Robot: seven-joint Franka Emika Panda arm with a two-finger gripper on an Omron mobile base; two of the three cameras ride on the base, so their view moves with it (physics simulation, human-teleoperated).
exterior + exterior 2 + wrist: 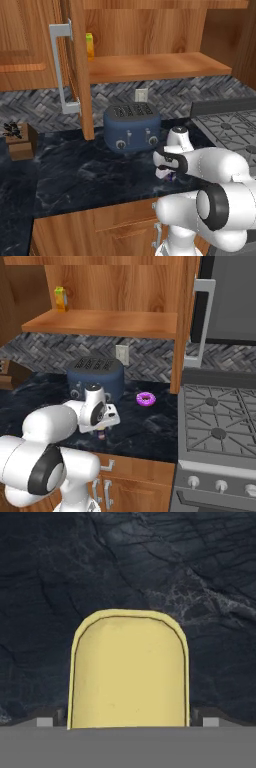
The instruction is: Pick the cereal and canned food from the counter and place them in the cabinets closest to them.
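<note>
Now low over the bench [75, 170], arm bent down in front of the toaster [132, 127]. Fingers [210, 722] spread wide, released, gripping nothing; one tip on either side of the canned food [129, 669], just beside its wall, contact not clear. Canned food upright on the dark marbled stone, yellow top facing the hand camera, at 6 o'clock in the hand view, between the two tips. In the left base view, at 5 o'clock of the toaster and near the bench's front edge, mostly hidden under the white hand, only a sliver showing.

Blue toaster set back against the herringbone backsplash, wall outlet [141, 94] just above it at 12 o'clock. Purple donut [145, 399] flat on the bench, at 3 o'clock of the toaster in the right base view, well apart from the canned food.

Wooden cabinet [150, 67] above the toaster, door [80, 70] swung open, silver bar handle [62, 67] showing. Slim yellow container [89, 46] upright at the back of the shelf, at 11 o'clock of the toaster in the left base view. Knife block [17, 140] at 9 o'clock of the toaster, well apart from it. Gas stove [217, 416] at 3 o'clock, butted against the bench's end.
</note>
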